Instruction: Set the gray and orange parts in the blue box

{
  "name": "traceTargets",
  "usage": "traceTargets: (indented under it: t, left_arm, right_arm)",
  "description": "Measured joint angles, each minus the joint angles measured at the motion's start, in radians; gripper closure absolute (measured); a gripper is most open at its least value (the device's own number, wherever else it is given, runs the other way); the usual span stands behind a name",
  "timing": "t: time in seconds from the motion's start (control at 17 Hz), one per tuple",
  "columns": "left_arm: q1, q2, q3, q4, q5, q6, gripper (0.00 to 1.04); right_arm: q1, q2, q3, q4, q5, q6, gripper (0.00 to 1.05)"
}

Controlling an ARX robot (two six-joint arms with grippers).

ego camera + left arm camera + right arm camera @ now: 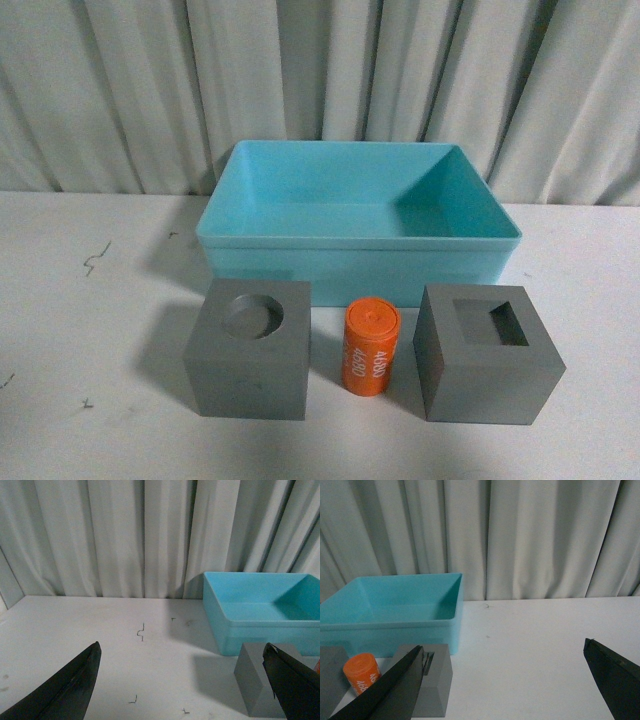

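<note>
plainly, the left fingers are seen spread wide in the left wrist view, dark and tapered, with tabletop, part of a gray cube and part of the blue box showing between them. the right fingers are likewise held wide apart in the right wrist view, and nothing is pinched by either pair. neither arm is caught by the front view.

one left fingertip partly covers the gray cube with the round recess, and one right fingertip hides part of the gray cube with the square recess; there is no contact.

between the two cubes, in a row near the front of the tabletop, the orange cylinder appears to stand on end. white characters are printed in two lines along its side; something like "4600" can be read, but not sharply. it stands just beside the gray cube with the round recess and the gray cube with the square recess, with a narrow gap to each.

just behind the row the blue box is set, open-topped, its long wall facing the parts. no label is visible on it or on the cubes.

open tabletop is left on both outer sides of the row and the box, and small dark scuff marks are scattered on the left part. a pleated pale curtain closes off the far edge. in the right wrist view the cube with the round recess is cut off by the picture edge.
</note>
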Motion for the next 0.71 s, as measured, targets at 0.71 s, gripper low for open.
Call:
traceTargets:
  t: [0.71]
  left_arm:
    - [0.0, 0.0, 0.0, 0.0, 0.0, 0.0, 0.07]
  right_arm:
    - [0.0, 0.0, 0.0, 0.0, 0.0, 0.0, 0.06]
